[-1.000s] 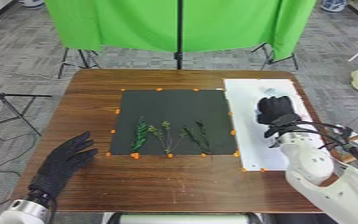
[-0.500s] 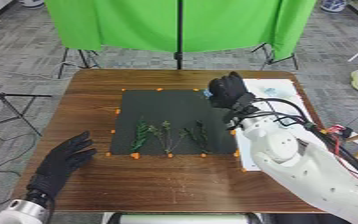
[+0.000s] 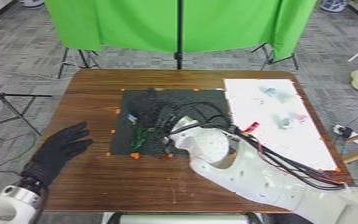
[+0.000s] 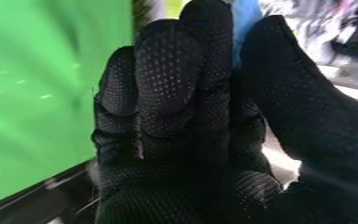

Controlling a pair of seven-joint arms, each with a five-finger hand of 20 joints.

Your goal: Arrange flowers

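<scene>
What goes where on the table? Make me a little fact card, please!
Right hand: over the dark mat, pinching a blue piece
Left hand: open, on the left side
Dark mat: middle of the brown table
Green sprig: on the dark mat
White sheet: right side, small pale pieces on it

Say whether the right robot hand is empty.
No, the right robot hand has a blue thing between its thumb and fingers.
</scene>
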